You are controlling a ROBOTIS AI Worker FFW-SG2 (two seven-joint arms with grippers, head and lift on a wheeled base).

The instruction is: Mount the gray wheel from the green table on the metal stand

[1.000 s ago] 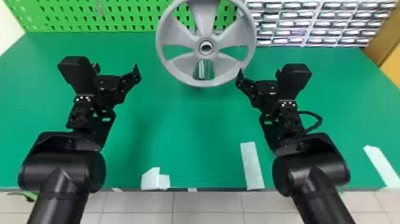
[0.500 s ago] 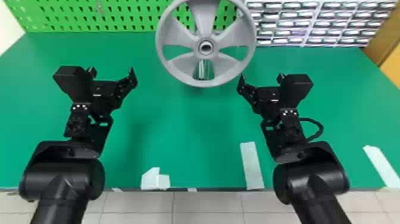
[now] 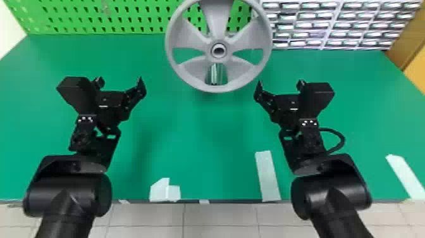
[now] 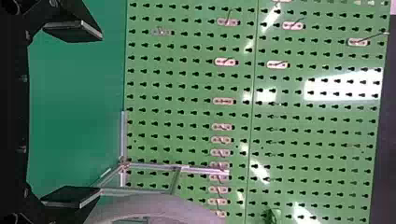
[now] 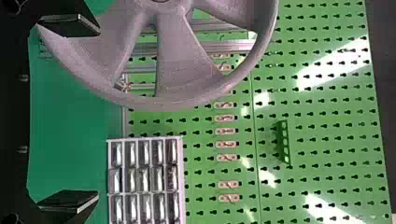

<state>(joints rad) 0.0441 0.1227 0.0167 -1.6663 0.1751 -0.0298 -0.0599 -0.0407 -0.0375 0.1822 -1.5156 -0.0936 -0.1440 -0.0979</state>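
Observation:
The gray wheel (image 3: 218, 88) stands at the back middle of the green table (image 3: 196, 142), around the front of the metal stand (image 3: 214, 74), which shows through a spoke gap. Nothing holds the wheel; how its hub sits on the stand is hidden. Left of the wheel and nearer the robot, my left gripper (image 3: 120, 84) is open and empty. My right gripper (image 3: 280, 84), also open and empty, is just right of the rim. The left wrist view has the left gripper (image 4: 99, 114), wheel rim (image 4: 154, 210) and stand bars (image 4: 201, 171); the right wrist view, the right gripper (image 5: 98, 113) and wheel (image 5: 173, 60).
A green pegboard (image 3: 126, 19) rises behind the table. Racks of small drawers (image 3: 325, 25) stand at the back right. White tape pieces (image 3: 267, 175) lie near the front edge. Bare tabletop lies between the two arms.
Both grippers have drawn back a little toward the robot and slightly outward, the left one to the left and the right one to the right. The wheel has stayed in place.

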